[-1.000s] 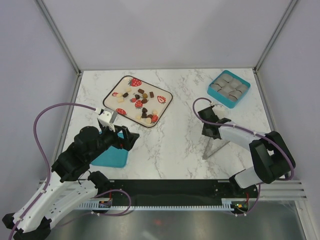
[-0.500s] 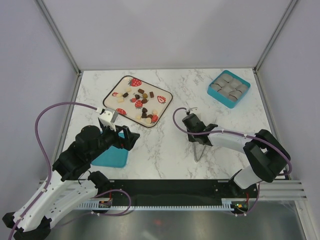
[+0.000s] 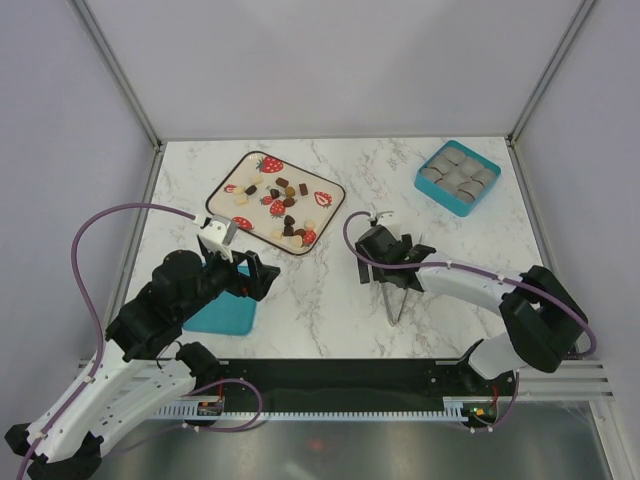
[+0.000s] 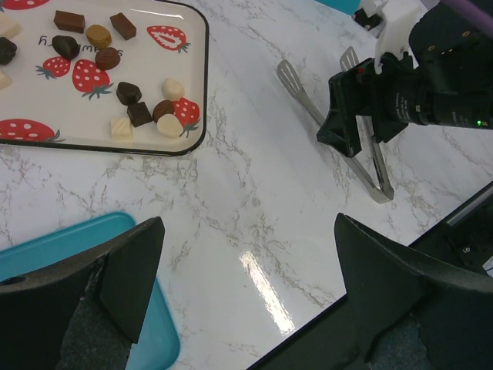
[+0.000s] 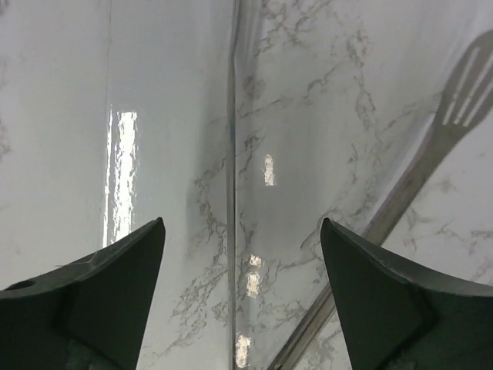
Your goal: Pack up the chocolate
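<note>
The chocolate (image 3: 283, 205) lies as several small dark, tan and cream pieces on a strawberry-print tray (image 3: 330, 187); in the left wrist view the chocolate (image 4: 139, 112) sits on the same tray (image 4: 195, 77) at upper left. Metal tongs (image 3: 405, 290) lie on the marble right of centre. My right gripper (image 3: 383, 258) hovers over the tongs' forward end, open, and one thin arm of the tongs (image 5: 233, 193) runs between its fingers without being pinched. My left gripper (image 3: 258, 282) stands open over bare marble beside a teal lid (image 3: 222, 312).
A teal box (image 3: 458, 176) with grey-lined compartments stands at the back right. In the left wrist view the tongs (image 4: 362, 158) lie under the right gripper (image 4: 347, 127), and the teal lid (image 4: 46, 250) is at lower left. Grey walls enclose the table.
The right arm swung left from near the teal box toward the table's middle, and the tongs turned and shifted left with it. Its jaws have since spread wide. The left arm stayed still.
</note>
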